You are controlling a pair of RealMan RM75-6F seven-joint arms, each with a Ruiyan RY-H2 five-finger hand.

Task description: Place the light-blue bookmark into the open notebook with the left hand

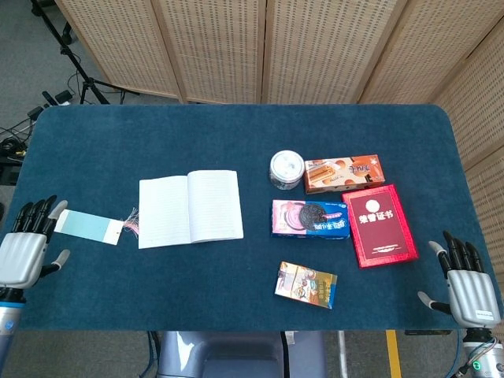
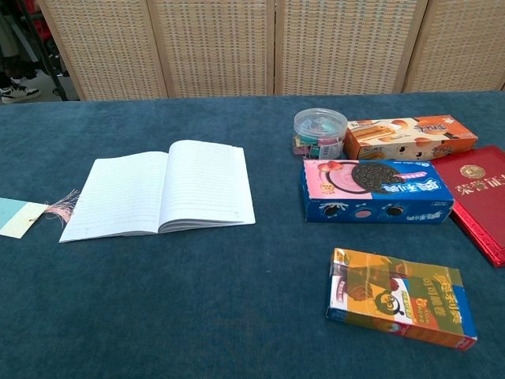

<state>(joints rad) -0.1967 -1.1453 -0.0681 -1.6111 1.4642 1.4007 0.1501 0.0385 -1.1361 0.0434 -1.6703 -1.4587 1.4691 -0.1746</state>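
Observation:
The light-blue bookmark (image 1: 88, 227) lies flat on the blue table, its pink tassel (image 1: 130, 221) touching the left edge of the open notebook (image 1: 190, 208). The chest view shows only the bookmark's right end (image 2: 19, 217) beside the notebook (image 2: 162, 189). My left hand (image 1: 24, 246) hovers at the table's left edge, just left of the bookmark, fingers apart and holding nothing. My right hand (image 1: 466, 283) is open at the table's right front corner. Neither hand shows in the chest view.
Right of the notebook lie a round clear tub (image 1: 287, 169), an orange biscuit box (image 1: 344, 173), an Oreo box (image 1: 310, 218), a red certificate book (image 1: 379, 224) and a small colourful box (image 1: 306, 284). Woven screens stand behind the table.

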